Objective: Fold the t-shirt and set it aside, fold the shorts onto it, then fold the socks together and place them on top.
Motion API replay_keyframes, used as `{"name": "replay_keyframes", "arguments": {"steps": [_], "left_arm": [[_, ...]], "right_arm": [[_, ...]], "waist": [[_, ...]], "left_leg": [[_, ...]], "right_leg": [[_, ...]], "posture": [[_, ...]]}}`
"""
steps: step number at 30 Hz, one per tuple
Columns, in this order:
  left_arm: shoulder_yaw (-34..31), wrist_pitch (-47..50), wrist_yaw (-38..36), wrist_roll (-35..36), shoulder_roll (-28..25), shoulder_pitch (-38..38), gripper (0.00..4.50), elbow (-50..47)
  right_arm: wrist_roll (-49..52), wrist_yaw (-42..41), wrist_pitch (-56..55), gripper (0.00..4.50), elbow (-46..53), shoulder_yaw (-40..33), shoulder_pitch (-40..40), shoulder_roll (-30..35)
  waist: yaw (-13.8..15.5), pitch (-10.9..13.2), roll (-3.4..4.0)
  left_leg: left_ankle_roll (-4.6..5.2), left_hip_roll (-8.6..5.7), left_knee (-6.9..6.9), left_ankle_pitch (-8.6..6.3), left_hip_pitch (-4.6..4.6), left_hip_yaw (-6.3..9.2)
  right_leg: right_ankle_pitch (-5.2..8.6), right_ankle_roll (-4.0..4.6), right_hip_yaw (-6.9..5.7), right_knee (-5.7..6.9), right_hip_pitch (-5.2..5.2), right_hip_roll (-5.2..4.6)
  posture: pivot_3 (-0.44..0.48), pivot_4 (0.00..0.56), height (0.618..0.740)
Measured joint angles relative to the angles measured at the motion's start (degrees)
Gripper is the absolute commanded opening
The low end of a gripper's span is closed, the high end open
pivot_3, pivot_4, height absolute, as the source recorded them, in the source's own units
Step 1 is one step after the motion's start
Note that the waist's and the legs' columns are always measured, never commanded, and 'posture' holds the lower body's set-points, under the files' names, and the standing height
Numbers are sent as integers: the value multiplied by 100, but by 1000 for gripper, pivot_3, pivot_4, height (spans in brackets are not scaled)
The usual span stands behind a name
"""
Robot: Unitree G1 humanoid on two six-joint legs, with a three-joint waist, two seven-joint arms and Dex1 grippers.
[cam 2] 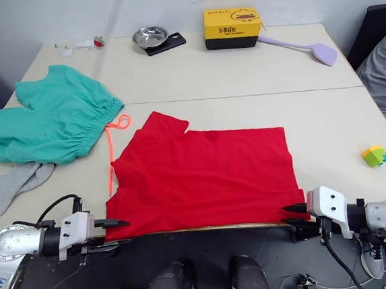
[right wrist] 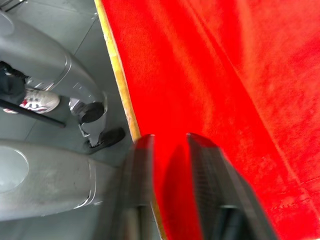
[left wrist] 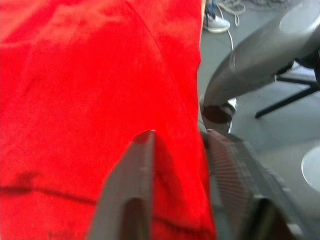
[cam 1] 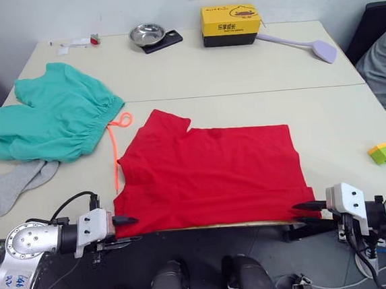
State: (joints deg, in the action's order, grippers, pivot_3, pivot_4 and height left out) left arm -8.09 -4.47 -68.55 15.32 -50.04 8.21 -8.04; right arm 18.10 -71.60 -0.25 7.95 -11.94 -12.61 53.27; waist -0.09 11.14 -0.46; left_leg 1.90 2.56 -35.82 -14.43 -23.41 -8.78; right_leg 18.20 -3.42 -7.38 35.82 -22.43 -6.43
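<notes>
Both grippers low, L point(cam 1: 127, 230) & R point(cam 1: 306, 217), fingers parted.

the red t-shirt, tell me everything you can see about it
The t-shirt is bright red, soft cotton-looking cloth, lying flat on the table with its near hem along the table's front edge. It looks already folded into a rough rectangle, one sleeve poking out at the far left corner. The left claw and right claw each straddle a near corner of the hem. The shorts' orange drawstring runs beside its left edge.
</notes>
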Motion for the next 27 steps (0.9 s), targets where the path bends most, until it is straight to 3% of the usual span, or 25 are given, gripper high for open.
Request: {"name": "replay_keyframes", "arguments": {"steps": [2,3,16,18,22,27], "left_arm": [[0,1,1,0,-2,0,72,33],[0,2,1,0,-3,0,30,53],[-78,12,-232,137,-67,148,30,177],[-105,11,-248,150,-68,164,0,177],[-163,11,-292,178,-70,211,0,178],[-220,11,-328,213,-69,293,0,177]], "right_arm": [[-38,-66,-119,0,-225,20,23,9],[-36,-92,-170,0,-305,20,44,9],[387,-355,-290,0,-606,2,34,-7],[442,-358,-199,343,-578,-26,11,-7],[407,-290,-296,1551,-572,-30,10,-7],[334,-250,-483,1551,-522,-30,43,-6]], "waist": [[1,0,0],[1,0,-1],[-4,1,0],[0,0,0],[-5,0,0],[-7,1,0]], "left_leg": [[0,0,0,0,0,0],[1,0,0,0,0,0],[1,2,-5,0,2,-1],[1,2,-6,0,2,-1],[0,2,-7,0,2,-1],[0,2,-4,0,1,-1]], "right_leg": [[0,0,0,0,0,0],[0,0,0,1,0,0],[0,-1,0,7,1,0],[0,-1,0,7,1,0],[0,-1,1,7,1,0],[0,0,1,6,-1,0]], "posture": [[0,150,740],[0,150,740],[0,150,740],[0,150,740],[0,150,740],[0,150,740]]}}
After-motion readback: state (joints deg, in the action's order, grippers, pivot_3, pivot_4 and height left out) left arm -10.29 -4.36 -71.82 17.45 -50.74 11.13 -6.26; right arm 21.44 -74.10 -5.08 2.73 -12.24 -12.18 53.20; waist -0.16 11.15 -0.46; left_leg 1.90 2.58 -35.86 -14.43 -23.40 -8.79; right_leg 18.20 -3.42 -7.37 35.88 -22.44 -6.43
